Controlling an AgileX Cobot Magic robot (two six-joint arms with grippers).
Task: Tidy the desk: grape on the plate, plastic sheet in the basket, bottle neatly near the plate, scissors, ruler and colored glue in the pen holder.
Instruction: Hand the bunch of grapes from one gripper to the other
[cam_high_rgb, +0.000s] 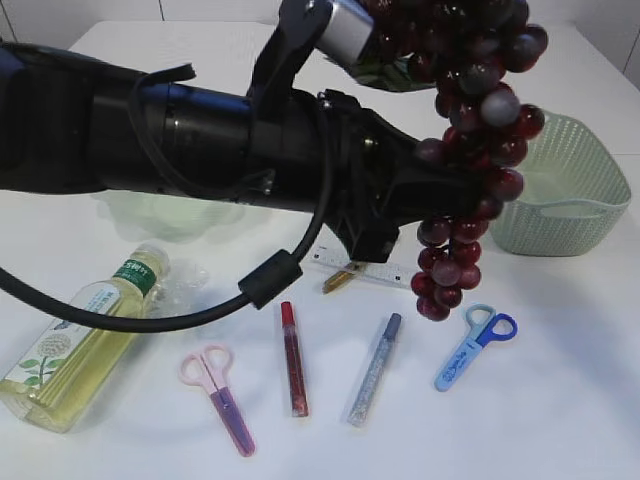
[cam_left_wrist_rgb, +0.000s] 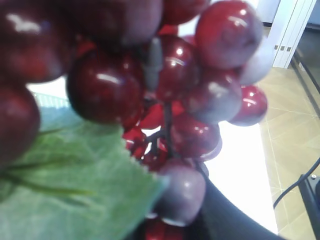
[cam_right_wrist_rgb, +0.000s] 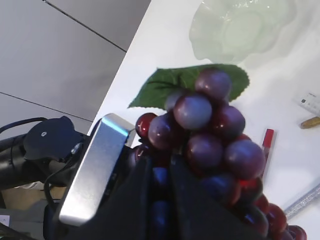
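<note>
The grape bunch (cam_high_rgb: 480, 130) is hanging with its long axis vertical, tip pointing down; the right gripper (cam_right_wrist_rgb: 165, 175) is clamping it; the left gripper is closing at the grapes.

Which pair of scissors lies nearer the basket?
The blue scissors, at the right of the row, below the green basket. The pink scissors lie far left, beside the bottle.

White table (cam_high_rgb: 560, 400), tan tiled floor (cam_left_wrist_rgb: 290, 115)

White table (cam_high_rgb: 560, 400), tan floor tiles (cam_left_wrist_rgb: 292, 130).
</note>
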